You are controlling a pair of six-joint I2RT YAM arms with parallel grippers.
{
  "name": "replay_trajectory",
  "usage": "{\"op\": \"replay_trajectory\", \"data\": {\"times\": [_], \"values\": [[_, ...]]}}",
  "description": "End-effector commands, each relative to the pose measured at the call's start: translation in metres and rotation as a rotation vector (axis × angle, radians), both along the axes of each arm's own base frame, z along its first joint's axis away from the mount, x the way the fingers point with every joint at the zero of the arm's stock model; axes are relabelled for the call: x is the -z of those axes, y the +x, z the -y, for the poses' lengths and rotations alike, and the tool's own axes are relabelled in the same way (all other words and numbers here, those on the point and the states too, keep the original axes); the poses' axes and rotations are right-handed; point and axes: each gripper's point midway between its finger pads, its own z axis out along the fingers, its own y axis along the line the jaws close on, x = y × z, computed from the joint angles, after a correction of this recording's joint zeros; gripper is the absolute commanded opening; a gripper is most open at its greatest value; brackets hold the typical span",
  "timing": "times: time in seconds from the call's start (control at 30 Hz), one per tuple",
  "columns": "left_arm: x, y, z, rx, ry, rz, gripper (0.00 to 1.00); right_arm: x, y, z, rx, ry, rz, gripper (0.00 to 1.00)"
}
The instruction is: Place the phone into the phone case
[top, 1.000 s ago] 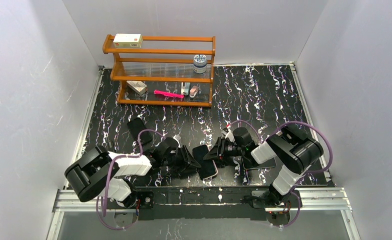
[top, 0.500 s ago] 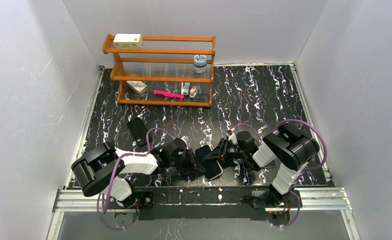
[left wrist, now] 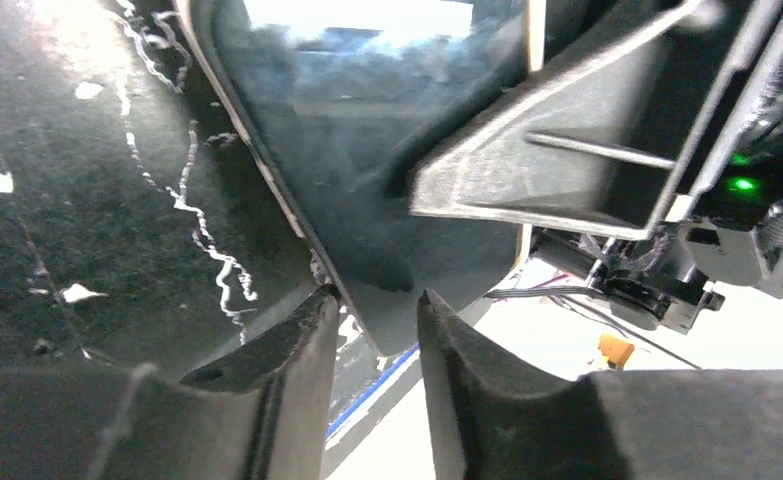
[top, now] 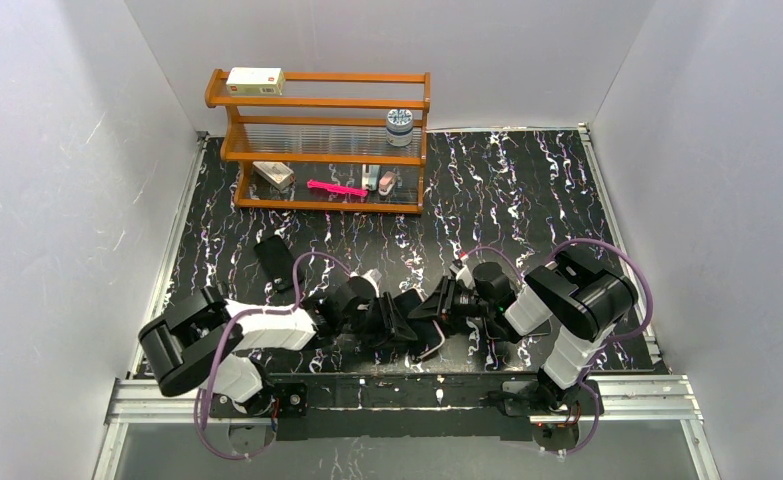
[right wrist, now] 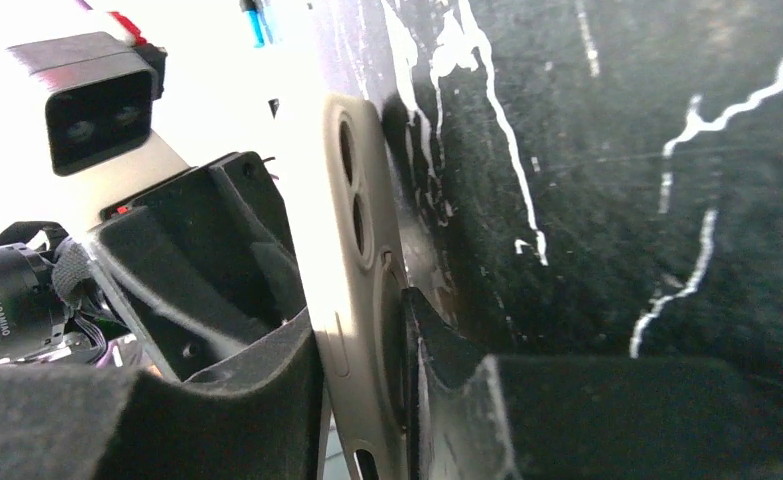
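black white-veined tabletop [top: 527, 190], pale grey walls [top: 57, 150]; right claw [right wrist: 359, 320] clenches gold-backed phone [right wrist: 352, 210], left claw [left wrist: 377, 305] unclear.

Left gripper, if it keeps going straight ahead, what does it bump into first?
Likely the phone: its corner sits between the fingertips of the left gripper, and the right gripper holds it.

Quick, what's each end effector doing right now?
Left end effector: partly open at the corner of the gold-backed phone.
Right end effector: closed on the same phone.
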Motion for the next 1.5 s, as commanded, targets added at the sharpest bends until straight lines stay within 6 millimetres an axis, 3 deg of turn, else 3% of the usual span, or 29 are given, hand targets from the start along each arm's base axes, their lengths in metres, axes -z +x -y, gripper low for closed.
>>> {"op": "replay_trajectory", "data": {"times": [0.0,0.13,0.2,0.23,0.3,0.5,0.77,0.93,1.1,1.47], "values": [[-0.042,0.021,0.005,-0.022,-0.055,0.139,0.41,-0.040,0.002,-0.012,-0.060,0.146,0.072,0.15],[-0.058,0.023,-0.019,-0.041,-0.022,0.205,0.60,-0.062,0.011,-0.015,-0.095,0.217,0.123,0.06],[-0.066,0.023,-0.031,-0.065,-0.021,0.216,0.73,-0.074,0.016,-0.017,-0.108,0.254,0.149,0.06],[-0.071,0.024,-0.036,-0.078,-0.018,0.228,0.84,-0.081,0.019,-0.018,-0.117,0.270,0.161,0.06],[-0.085,0.028,-0.045,-0.105,-0.015,0.266,0.92,-0.094,0.023,-0.019,-0.130,0.300,0.187,0.06],[-0.116,0.044,-0.068,-0.186,-0.008,0.341,0.92,-0.133,0.026,-0.022,-0.187,0.391,0.258,0.06],[-0.151,0.063,-0.073,-0.285,-0.140,0.407,0.83,-0.191,0.015,-0.016,-0.236,0.607,0.324,0.10],[-0.170,0.069,-0.063,-0.289,-0.243,0.445,0.72,-0.190,0.012,-0.014,-0.242,0.614,0.315,0.10],[-0.172,0.075,-0.064,-0.367,-0.302,0.410,0.68,-0.190,0.009,-0.013,-0.242,0.614,0.309,0.10],[-0.167,0.079,-0.074,-0.455,-0.327,0.376,0.75,-0.209,0.006,-0.009,-0.229,0.647,0.335,0.11]]}}
